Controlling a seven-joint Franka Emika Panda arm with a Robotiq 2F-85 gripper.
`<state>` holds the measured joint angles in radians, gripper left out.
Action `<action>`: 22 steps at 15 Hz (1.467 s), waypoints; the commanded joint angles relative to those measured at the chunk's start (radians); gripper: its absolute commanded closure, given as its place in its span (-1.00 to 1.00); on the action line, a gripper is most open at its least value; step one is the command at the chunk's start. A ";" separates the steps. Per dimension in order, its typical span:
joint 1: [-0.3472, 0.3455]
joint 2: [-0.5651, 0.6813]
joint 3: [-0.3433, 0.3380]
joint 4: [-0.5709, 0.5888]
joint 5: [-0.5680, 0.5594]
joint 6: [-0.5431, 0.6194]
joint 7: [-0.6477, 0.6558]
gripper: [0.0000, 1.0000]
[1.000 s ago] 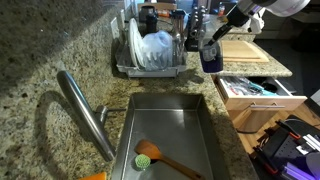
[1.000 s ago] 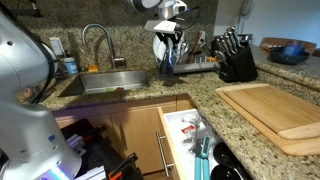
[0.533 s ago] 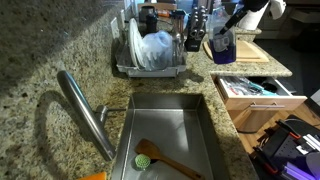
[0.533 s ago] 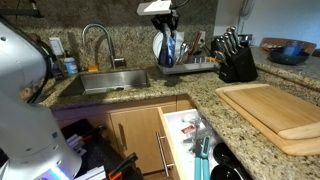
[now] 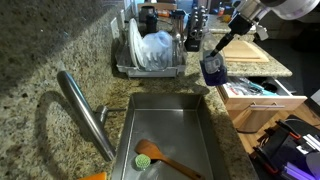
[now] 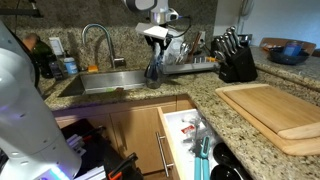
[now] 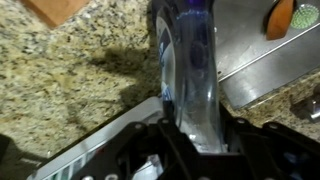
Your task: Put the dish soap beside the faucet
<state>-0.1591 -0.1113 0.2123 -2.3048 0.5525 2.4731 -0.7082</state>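
Note:
My gripper is shut on the dish soap, a dark blue bottle, and holds it in the air over the granite counter by the sink's corner, between the dish rack and the open drawer. In an exterior view the gripper holds the bottle above the counter at the sink's end. In the wrist view the bottle fills the space between the jaws. The faucet, a long slanting steel tube, stands across the sink from the bottle; it also arches over the sink in an exterior view.
The steel sink holds a wooden spoon and a green scrubber. A dish rack with plates stands behind it. A drawer is open beside the sink. A cutting board and knife block sit on the counter.
The gripper has carried the bottle from near the dish rack a little toward the sink's corner; it still hangs in the air above the counter.

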 commanded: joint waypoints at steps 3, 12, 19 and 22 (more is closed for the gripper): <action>0.178 0.086 -0.097 0.033 0.047 -0.042 -0.098 0.65; 0.334 0.154 -0.009 0.066 0.073 0.219 -0.324 0.65; 0.369 0.187 0.054 0.106 0.322 0.377 -0.502 0.15; 0.369 0.197 0.057 0.125 0.340 0.388 -0.517 0.15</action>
<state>0.2104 0.0858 0.2690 -2.1799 0.8921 2.8614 -1.2251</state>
